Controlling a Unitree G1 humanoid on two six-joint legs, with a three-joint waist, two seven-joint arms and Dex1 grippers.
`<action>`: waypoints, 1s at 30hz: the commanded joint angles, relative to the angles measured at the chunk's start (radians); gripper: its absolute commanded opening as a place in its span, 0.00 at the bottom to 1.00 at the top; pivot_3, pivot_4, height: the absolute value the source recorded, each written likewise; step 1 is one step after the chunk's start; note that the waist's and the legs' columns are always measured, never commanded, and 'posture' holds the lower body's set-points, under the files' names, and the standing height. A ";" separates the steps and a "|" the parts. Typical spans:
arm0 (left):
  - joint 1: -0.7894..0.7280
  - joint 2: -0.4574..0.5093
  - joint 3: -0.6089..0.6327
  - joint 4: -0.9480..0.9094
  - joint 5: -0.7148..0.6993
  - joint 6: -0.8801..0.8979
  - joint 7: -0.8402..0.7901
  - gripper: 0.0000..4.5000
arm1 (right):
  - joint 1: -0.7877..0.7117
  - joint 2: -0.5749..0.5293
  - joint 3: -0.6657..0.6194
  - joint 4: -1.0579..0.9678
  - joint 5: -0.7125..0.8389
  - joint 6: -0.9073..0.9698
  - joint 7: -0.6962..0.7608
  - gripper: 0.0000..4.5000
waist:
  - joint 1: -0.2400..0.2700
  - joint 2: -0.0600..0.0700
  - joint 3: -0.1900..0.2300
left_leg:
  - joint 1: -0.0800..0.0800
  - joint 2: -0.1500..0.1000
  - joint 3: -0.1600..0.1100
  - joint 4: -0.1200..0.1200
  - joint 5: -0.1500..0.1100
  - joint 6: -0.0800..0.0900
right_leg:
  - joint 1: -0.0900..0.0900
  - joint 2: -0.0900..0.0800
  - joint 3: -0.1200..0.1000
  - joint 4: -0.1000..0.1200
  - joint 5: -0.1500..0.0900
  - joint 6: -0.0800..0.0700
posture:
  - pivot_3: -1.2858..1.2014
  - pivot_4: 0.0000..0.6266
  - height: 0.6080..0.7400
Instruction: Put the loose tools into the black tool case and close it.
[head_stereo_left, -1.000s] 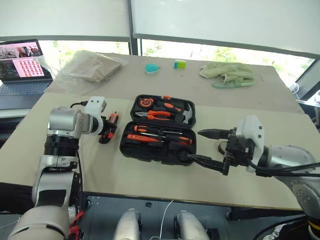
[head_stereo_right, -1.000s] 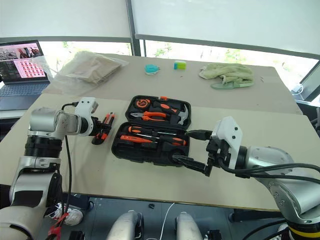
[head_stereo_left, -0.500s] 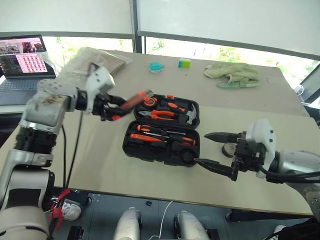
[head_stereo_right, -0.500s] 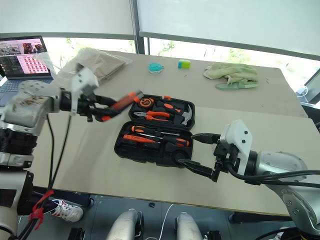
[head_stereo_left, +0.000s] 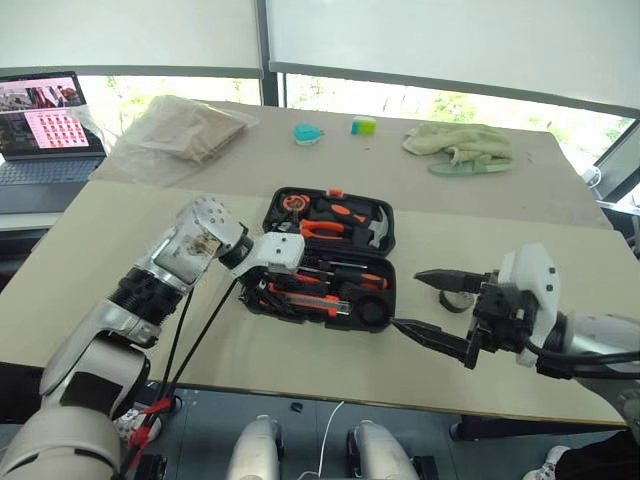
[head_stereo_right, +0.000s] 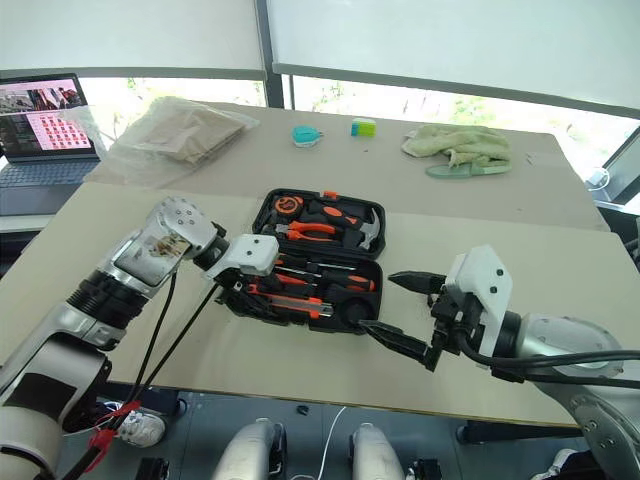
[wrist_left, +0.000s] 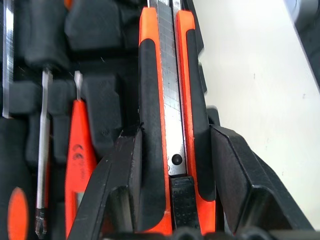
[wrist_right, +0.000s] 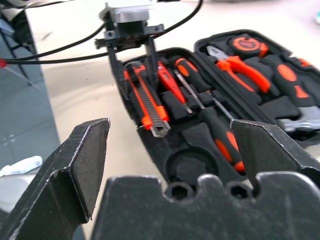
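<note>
lowering the orange-and-black utility knife (wrist_left: 167, 100), clamped in the left gripper (head_stereo_left: 268, 285), toward its slot along the near edge of the open black tool case (head_stereo_left: 385, 212) on the counter (screwdrivers look seated; tape roll (head_stereo_left: 452, 300) loose, lid unclosed), right gripper (head_stereo_left: 432, 305) spread wide, empty.

office | laptop (head_stereo_left: 45, 125) on side desk | window blinds (head_stereo_left: 450, 40)

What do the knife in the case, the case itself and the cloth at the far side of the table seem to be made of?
Knife: orange and black handle, probably plastic with matte rubbery grips; bare grey strip down the middle with scored lines, likely steel.
Case: black, dull, moulded into tool-shaped slots, so apparently plastic.
Cloth: pale green, crumpled and soft-looking with a nubby surface, probably towelling fabric.
</note>
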 joint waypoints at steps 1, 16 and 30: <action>-0.016 -0.009 0.005 0.023 0.031 -0.008 0.000 0.64 | 0.006 -0.007 -0.037 -0.036 0.028 0.000 -0.016 1.00 | 0.000 0.000 0.000 | 0.000 0.000 0.000 0.000 0.000 0.000 | 0.000 0.000 0.000 0.000 0.000 0.000 | 0.52 0.24 1.00; -0.044 -0.003 0.123 0.059 -0.058 0.034 -0.017 0.65 | -0.001 -0.009 -0.011 -0.013 0.020 -0.012 -0.015 1.00 | 0.000 0.000 0.000 | 0.000 0.000 -0.001 0.001 0.000 0.000 | 0.000 0.000 0.000 0.001 0.000 0.000 | 0.52 0.24 1.00; 0.025 0.032 0.052 -0.007 -0.030 0.002 -0.028 0.01 | -0.015 -0.019 -0.003 0.002 0.012 -0.005 -0.011 1.00 | 0.000 0.000 0.000 | 0.000 0.000 0.000 0.001 0.000 0.000 | 0.000 0.000 0.000 0.001 0.000 0.000 | 0.52 0.24 1.00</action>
